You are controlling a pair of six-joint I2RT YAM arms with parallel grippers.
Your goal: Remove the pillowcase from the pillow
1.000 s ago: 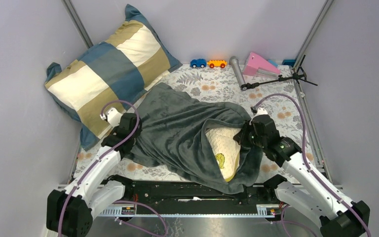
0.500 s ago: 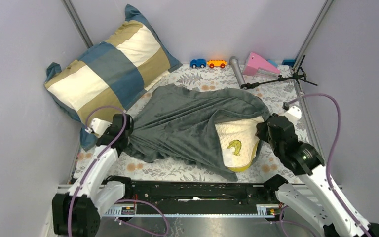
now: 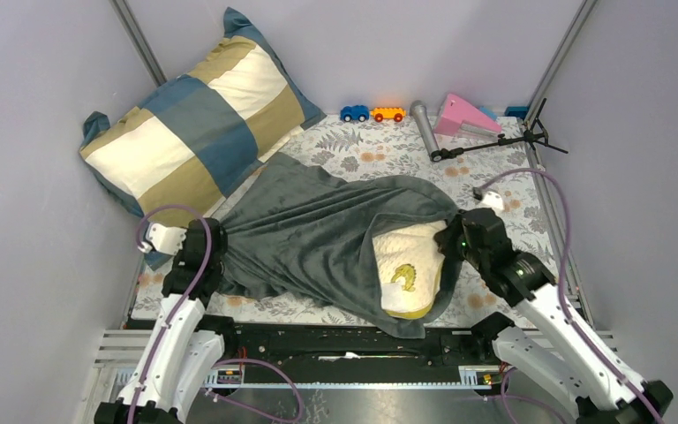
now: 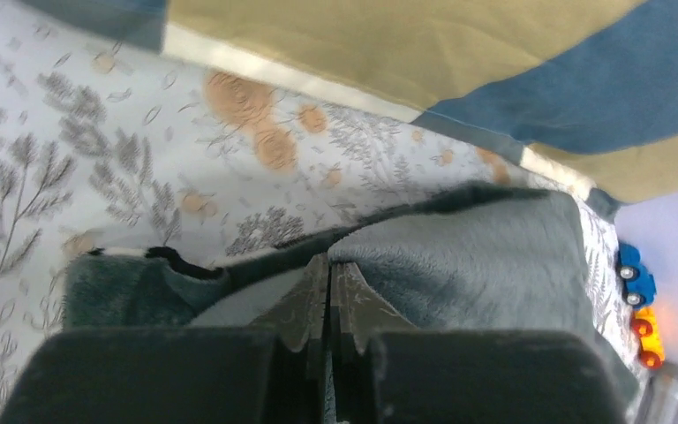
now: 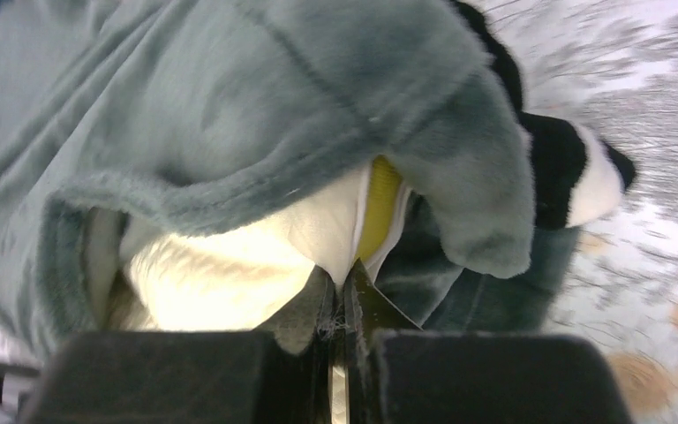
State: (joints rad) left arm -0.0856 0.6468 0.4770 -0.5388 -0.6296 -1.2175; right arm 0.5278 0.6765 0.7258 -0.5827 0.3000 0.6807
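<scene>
Both clamped tight: left end effector (image 4: 328,265) on pillowcase (image 3: 318,221), right end effector (image 5: 342,278) on pillow (image 3: 406,261). Since earlier, pulled slightly rightward: pillow a little nearer table's (image 3: 380,150) right edge.

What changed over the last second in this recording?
The left gripper, shut on the pillowcase, dragged its end left and toward the near side. The right gripper, shut on the pillow, swung right, then came partway back. Both grips held; the pillow remains half inside. The checked cushion stayed put.

White-shelled left arm (image 3: 169,336) and right arm (image 3: 565,336), black joints, purple cables (image 3: 530,171) arching above the black base rail (image 3: 344,340), dark saw-toothed fingers (image 4: 300,305).
</scene>
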